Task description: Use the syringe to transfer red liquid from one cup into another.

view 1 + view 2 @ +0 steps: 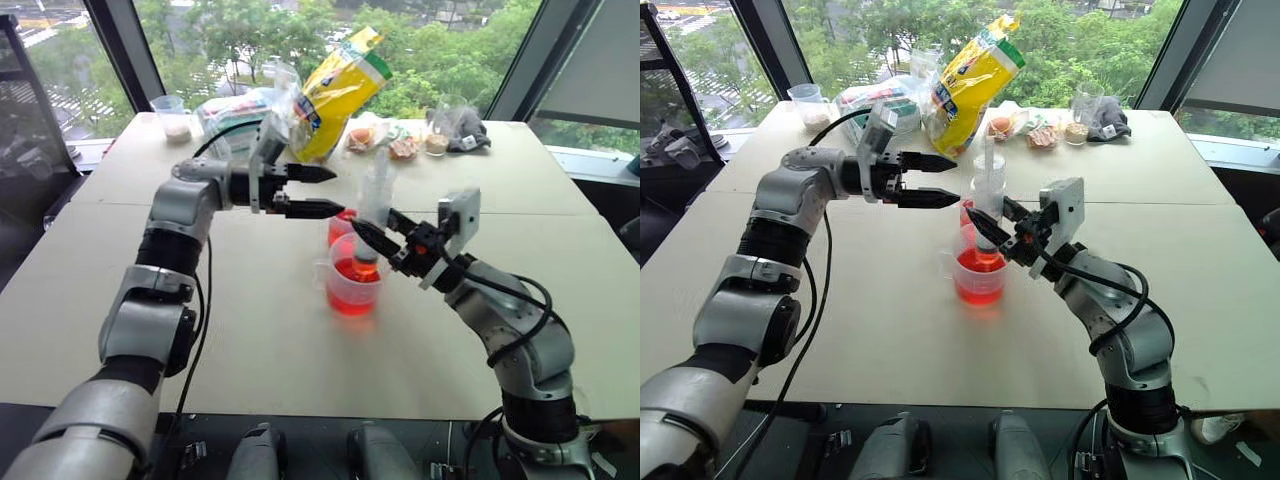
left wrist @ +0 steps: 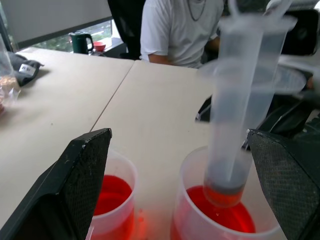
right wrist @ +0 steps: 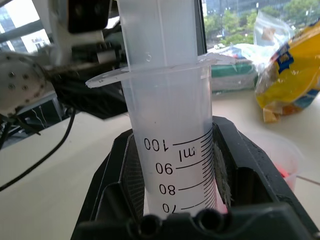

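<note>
At about ten o'clock of the table (image 1: 250,350), near the far edge, stands a small clear cup with beige grains (image 1: 174,115). Next along the far edge lie a clear bag (image 1: 235,112) and a tilted yellow bag (image 1: 340,90). The left tool (image 1: 325,191) hangs level above the table, just to the nine o'clock side of the cups, its two black fingers (image 1: 312,208) spread wide with nothing between them. In the left wrist view both fingers frame the two cups without touching them.

At the table's centre stands the wider measuring cup (image 1: 353,288), with a side handle and a pool of red liquid (image 1: 355,272) in it. The syringe (image 1: 375,205) stands upright in this cup, its orange tip (image 2: 223,192) dipped into the liquid, its clear barrel showing printed graduation marks in the right wrist view. Just behind the measuring cup, at its twelve o'clock, is the narrower cup (image 1: 340,225), also holding some red liquid; the two cups are close together.

The right tool (image 1: 372,238) reaches in from four o'clock and pinches the syringe's barrel between its fingers, below the barrel's flange. At one o'clock of the table lie small food packets (image 1: 385,140), a cup (image 1: 438,135) and a dark cloth (image 1: 470,132). A person in a white shirt (image 2: 180,30) sits beyond the table in the left wrist view.
</note>
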`<act>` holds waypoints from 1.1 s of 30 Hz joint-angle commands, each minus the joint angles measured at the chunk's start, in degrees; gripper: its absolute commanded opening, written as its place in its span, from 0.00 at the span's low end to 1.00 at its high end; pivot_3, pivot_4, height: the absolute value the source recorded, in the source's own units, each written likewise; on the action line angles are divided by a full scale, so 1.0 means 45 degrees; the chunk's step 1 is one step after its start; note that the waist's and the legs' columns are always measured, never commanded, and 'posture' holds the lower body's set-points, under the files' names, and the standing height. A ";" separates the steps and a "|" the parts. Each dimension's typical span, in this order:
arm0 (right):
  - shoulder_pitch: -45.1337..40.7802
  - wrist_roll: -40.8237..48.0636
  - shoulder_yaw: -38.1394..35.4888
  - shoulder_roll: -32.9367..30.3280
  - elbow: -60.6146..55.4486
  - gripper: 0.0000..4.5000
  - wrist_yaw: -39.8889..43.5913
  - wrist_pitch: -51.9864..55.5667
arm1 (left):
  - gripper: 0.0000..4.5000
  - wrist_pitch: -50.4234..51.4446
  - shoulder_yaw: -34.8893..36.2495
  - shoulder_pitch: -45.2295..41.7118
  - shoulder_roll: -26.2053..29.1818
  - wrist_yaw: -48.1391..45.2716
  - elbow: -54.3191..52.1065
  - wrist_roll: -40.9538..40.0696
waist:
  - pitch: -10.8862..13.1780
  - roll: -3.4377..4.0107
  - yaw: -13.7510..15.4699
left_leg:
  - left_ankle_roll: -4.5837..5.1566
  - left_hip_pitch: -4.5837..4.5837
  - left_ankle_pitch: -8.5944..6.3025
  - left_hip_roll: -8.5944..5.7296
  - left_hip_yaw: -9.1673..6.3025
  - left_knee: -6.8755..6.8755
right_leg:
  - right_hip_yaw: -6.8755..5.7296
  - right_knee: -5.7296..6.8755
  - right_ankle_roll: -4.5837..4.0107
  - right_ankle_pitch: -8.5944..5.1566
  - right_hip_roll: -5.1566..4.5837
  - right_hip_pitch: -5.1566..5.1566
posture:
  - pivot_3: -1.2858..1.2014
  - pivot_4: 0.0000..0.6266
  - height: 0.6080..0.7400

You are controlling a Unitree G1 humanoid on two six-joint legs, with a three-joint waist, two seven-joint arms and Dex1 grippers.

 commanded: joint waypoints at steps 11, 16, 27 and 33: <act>-0.3981 0.2066 -0.1528 -0.0759 0.2197 0.34 -0.0024 0.0803 | 0.99 0.0814 0.0981 0.0347 0.1466 0.0776 -0.0882 -0.0222 | 0.0000 0.0001 0.0020 | 0.0000 0.0002 0.0000 -0.0001 0.0008 0.0005 | -0.0001 0.0006 0.0000 0.0001 -0.0011 0.0001 | 0.52 0.24 1.00; -0.6880 0.0649 -0.1242 -0.0774 0.7701 0.34 0.1298 -0.1343 | 0.99 0.1214 0.1082 0.0803 0.1560 0.1090 -0.1961 -0.0487 | 0.0001 0.0003 -0.0024 | 0.0000 0.0002 0.0000 -0.0001 0.0037 0.0002 | 0.0005 0.0010 -0.0001 0.0001 -0.0011 -0.0008 | 0.52 0.24 1.00; -0.7966 -0.1340 -0.0625 0.0423 1.3152 0.34 0.2889 -0.4861 | 0.99 0.0951 0.1272 -0.0707 0.0907 0.1810 -0.1469 -0.0810 | 0.0006 0.0011 0.0030 | -0.0004 -0.0048 0.0003 0.0001 0.0070 -0.0008 | 0.0001 -0.0012 0.0002 0.0002 -0.0019 -0.0042 | 0.52 0.24 1.00; -0.7804 -0.1605 -0.0611 0.0615 1.3178 0.34 0.3001 -0.5007 | 0.99 0.0231 0.1417 -0.3307 -0.0213 0.1863 0.1203 -0.0774 | 0.0006 0.0011 -0.0006 | -0.0004 -0.0050 0.0003 -0.0004 0.0073 0.0002 | -0.0001 -0.0013 0.0003 0.0002 -0.0019 -0.0040 | 0.52 0.24 1.00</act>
